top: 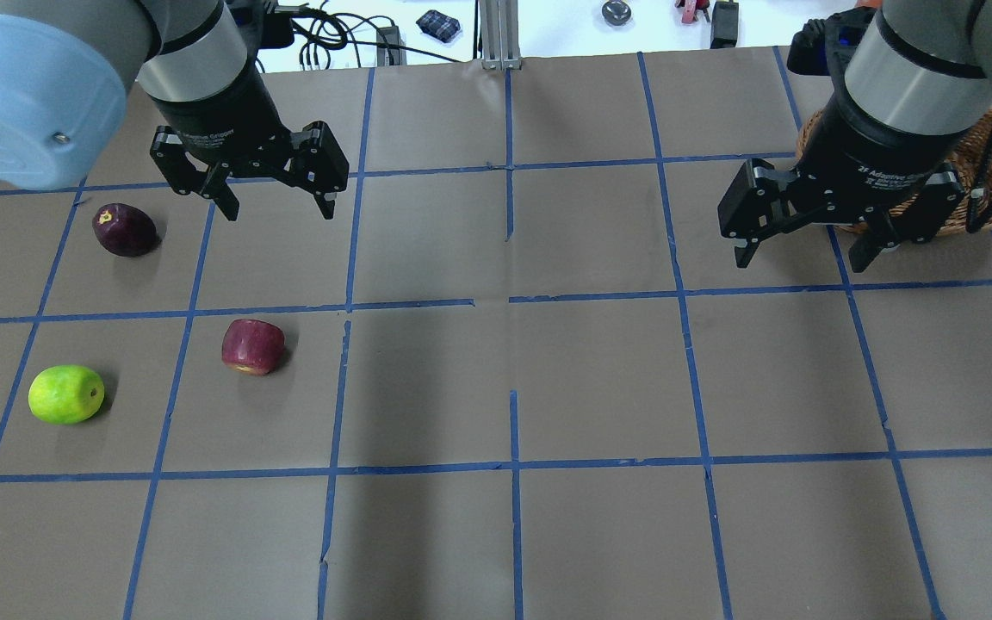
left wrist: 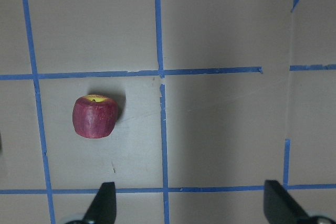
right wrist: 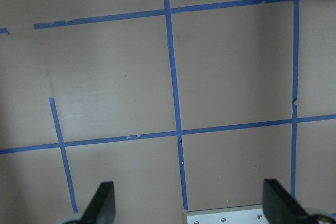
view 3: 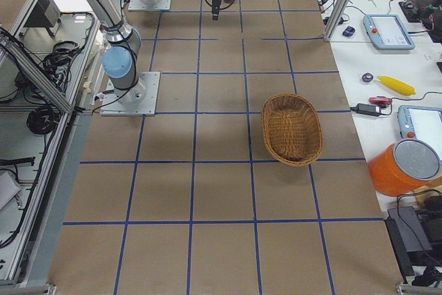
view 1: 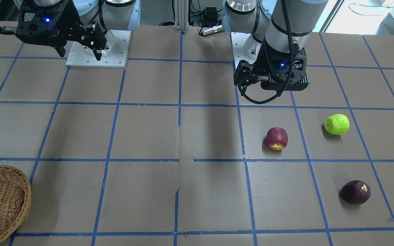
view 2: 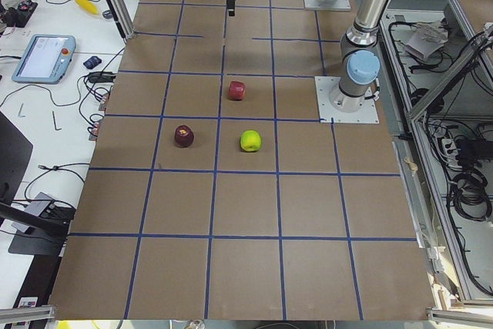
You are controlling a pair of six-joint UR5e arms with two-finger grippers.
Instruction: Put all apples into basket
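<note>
Three apples lie on the table on my left side: a red one with a yellow patch (top: pixel 252 346), a lime-green one (top: pixel 66 393) and a dark purple one (top: pixel 124 229). My left gripper (top: pixel 278 211) is open and empty, hovering above the table right of the red apple and right of the purple one. In the left wrist view the red apple (left wrist: pixel 95 116) sits ahead and left of the open fingertips (left wrist: pixel 105 205). My right gripper (top: pixel 802 258) is open and empty, hovering in front of the wicker basket (top: pixel 991 194), which the arm partly hides. The basket (view 3: pixel 304 157) holds nothing.
Blue tape lines grid the brown table. The arms' white base plates (view 1: pixel 97 56) stand at the robot's edge, with an aluminium post (top: pixel 500 34) at the far edge. Side benches carry tablets, cables and an orange bucket (view 3: pixel 404 167).
</note>
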